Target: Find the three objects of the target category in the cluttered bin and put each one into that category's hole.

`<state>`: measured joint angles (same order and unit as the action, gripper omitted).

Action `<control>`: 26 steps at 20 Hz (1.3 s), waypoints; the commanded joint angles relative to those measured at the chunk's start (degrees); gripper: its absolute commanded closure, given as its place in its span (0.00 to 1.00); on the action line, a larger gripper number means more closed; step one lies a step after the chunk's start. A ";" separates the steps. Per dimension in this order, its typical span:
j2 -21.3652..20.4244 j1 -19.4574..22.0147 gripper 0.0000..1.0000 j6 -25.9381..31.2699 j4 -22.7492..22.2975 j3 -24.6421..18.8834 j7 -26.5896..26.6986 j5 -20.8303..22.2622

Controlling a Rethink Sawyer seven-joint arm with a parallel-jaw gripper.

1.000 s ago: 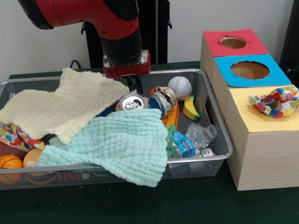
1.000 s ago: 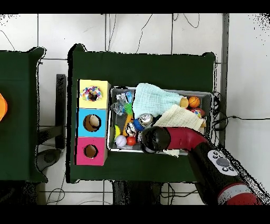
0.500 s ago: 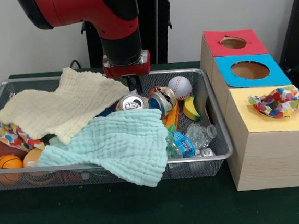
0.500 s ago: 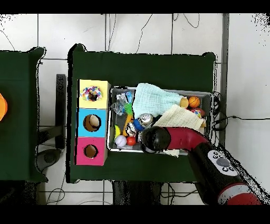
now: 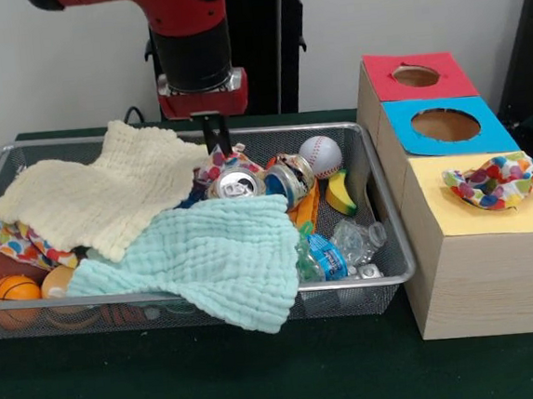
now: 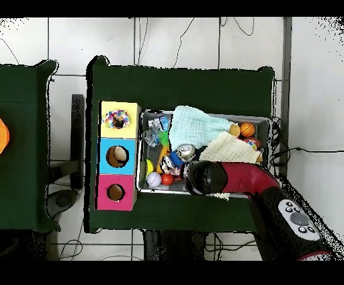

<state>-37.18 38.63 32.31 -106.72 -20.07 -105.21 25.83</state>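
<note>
My gripper hangs over the back middle of the wire bin. Its fingers are pinched together on the top of a polka-dot cloth that rises in a peak beside a silver can. A second polka-dot cloth shows at the bin's left, under the cream towel. A third one sits stuffed in the hole of the yellow box. In the overhead view the arm covers the gripper.
A mint towel drapes over the bin's front rim. Also in the bin are another can, a baseball, a toy banana, a plastic bottle and a small basketball. The blue box and red box stand behind the yellow one.
The gripper has risen and shifted left in the front view. The polka-dot cloth has come up from between the cream towel and the can and now shows.
</note>
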 commanded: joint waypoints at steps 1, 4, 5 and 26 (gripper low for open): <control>-4.83 1.02 1.00 2.55 -2.70 -3.20 1.46 -1.50; -5.46 0.69 1.00 2.45 -3.22 -3.09 0.98 -1.64; -5.78 0.56 1.00 2.30 -3.49 -3.04 0.76 -1.68; -25.58 -6.69 1.00 7.42 -17.74 -2.32 -5.32 -16.29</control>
<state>-54.41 33.71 32.64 -118.12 -20.07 -105.21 15.79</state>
